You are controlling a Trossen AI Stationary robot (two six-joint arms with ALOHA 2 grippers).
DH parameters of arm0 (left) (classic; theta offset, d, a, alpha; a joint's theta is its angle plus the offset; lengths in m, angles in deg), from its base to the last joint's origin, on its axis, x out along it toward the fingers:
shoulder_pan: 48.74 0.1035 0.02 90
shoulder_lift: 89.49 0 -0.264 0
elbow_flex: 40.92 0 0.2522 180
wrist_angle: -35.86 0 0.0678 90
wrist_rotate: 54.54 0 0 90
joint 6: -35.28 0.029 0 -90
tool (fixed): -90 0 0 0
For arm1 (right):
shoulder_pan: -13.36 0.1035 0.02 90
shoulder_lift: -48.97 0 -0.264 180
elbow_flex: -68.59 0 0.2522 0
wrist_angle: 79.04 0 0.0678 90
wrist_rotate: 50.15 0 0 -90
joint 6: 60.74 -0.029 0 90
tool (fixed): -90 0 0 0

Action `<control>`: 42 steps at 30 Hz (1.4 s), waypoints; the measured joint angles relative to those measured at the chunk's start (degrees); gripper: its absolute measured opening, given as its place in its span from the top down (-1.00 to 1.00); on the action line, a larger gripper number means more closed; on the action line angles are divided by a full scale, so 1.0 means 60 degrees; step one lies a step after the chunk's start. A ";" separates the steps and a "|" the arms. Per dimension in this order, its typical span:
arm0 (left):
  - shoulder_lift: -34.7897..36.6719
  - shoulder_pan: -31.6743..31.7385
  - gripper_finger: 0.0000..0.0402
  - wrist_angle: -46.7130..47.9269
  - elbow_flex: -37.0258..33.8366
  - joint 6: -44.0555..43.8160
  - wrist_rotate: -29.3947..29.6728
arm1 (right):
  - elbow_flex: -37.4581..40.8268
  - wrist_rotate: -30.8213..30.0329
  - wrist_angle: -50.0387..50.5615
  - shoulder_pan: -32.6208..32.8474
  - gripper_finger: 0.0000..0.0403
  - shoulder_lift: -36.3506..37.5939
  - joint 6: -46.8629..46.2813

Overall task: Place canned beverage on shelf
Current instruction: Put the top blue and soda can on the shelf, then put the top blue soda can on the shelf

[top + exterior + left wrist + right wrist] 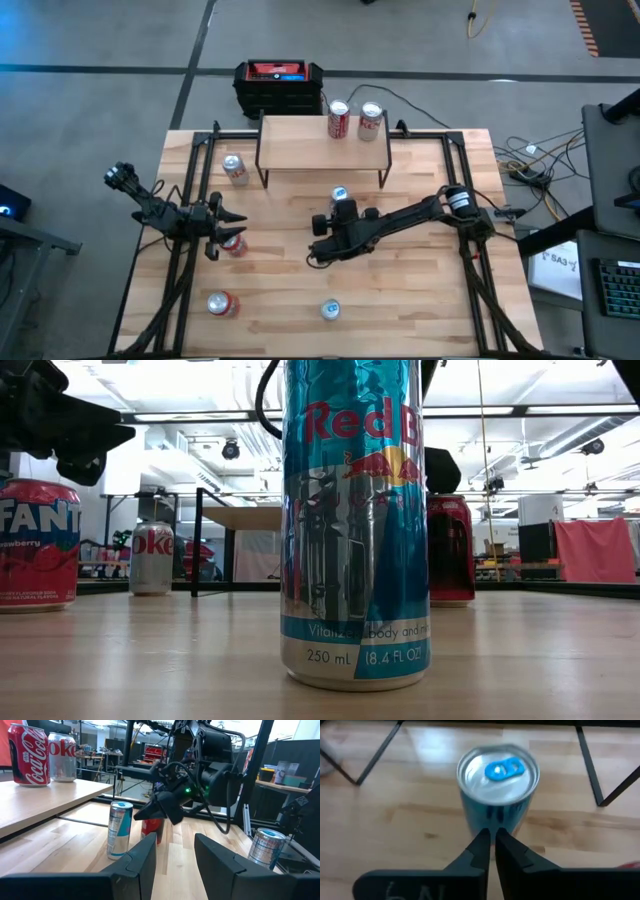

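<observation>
Right hand (492,836) fingers together, empty, blue can (497,790) standing just beyond its tips, near shelf (322,142)

Glossy metal can (498,780) – matt wooden table (420,300), wooden shelf (322,143) board.

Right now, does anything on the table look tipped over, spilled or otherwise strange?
One thing: the right gripper is shut in front of the slim blue can without holding it; the can stands free and upright. The other cans, including the two on the shelf, stand upright and nothing is spilled. The left gripper waits, part open, by a red can.
</observation>
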 joint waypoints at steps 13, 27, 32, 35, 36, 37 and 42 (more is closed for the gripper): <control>0.0002 -0.0004 0.41 -0.0002 -0.0001 0.0000 0.0004 | -0.0363 0.0050 0.0087 0.0118 0.12 0.0011 0.1058; 0.0004 -0.0004 0.41 -0.0004 -0.0002 0.0001 0.0003 | -0.0363 0.0006 0.0737 -0.0093 -0.94 0.0193 0.0593; 0.0004 -0.0002 0.41 -0.0004 -0.0003 0.0004 0.0000 | -0.0363 -0.0099 0.0758 -0.0416 -0.97 0.0197 0.0733; 0.0004 -0.0001 0.41 -0.0004 -0.0001 0.0003 0.0002 | -0.0363 -0.0095 0.0749 -0.0636 -0.98 0.0197 0.0816; 0.0004 -0.0002 0.41 -0.0004 -0.0002 0.0002 0.0004 | -0.0363 -0.0077 0.0748 -0.0702 -0.98 0.0197 0.0827; 0.0004 -0.0004 0.41 -0.0004 -0.0001 0.0000 0.0003 | -0.0363 0.0001 0.0741 -0.0764 -0.98 0.0197 0.0885; 0.0004 0.0000 0.41 -0.0004 -0.0004 0.0003 0.0003 | -0.0276 0.0404 0.0409 -0.1054 -0.99 0.0200 0.1367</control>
